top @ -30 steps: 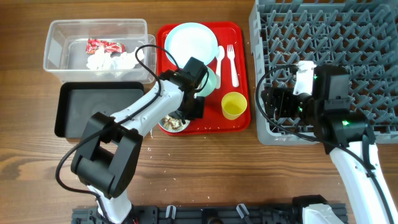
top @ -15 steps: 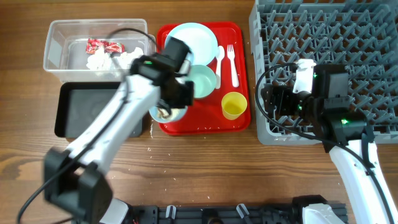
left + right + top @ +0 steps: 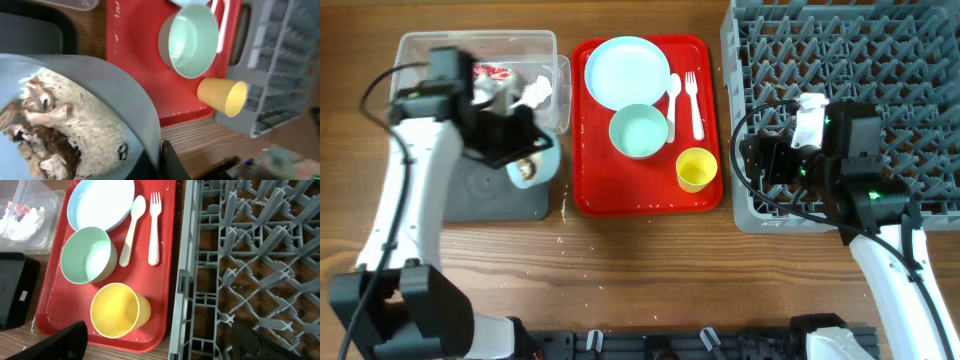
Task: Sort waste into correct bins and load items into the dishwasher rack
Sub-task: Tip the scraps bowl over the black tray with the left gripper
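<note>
The bowl in the left gripper is light blue, its rice white flecked brown; beyond it, a red tray, yellow cup, grey rack.

We see a light-blue bowl, held open side up, carrying rice and brown scraps over the black tray. Red wrapper and white tissue lie in the clear tub. Plate, second bowl, yellow cup, fork and spoon sit on the red serving tray, beside the grey rack.
</note>
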### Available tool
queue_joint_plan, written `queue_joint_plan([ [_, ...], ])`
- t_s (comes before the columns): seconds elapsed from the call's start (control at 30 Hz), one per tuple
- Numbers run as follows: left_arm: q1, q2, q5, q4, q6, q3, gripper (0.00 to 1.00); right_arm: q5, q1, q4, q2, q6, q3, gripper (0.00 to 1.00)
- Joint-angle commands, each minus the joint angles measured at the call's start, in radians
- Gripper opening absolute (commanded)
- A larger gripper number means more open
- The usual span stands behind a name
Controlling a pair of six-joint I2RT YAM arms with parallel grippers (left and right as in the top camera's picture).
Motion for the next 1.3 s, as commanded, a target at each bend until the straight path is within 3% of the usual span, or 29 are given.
queue_joint_plan([
  [0.0,0.152,0.027,0.281,0.045,0.133,-0.073,0.04,0.012,0.004,0.005,0.002,0.013,0.016,0.93],
  [0.27,0.360,0.126,0.571,0.155,0.144,-0.164,0.04,0.012,0.004,0.005,0.002,0.013,0.016,0.93],
  [0.53,0.451,0.176,0.863,0.192,0.133,-0.164,0.04,0.011,0.004,0.005,0.002,0.013,0.016,0.93],
  [0.73,0.489,0.179,0.935,0.190,0.094,-0.164,0.04,0.012,0.004,0.005,0.002,0.013,0.016,0.93],
  [1.27,0.498,0.179,0.935,0.196,-0.052,-0.164,0.04,0.012,0.004,0.002,0.002,0.013,0.016,0.93],
])
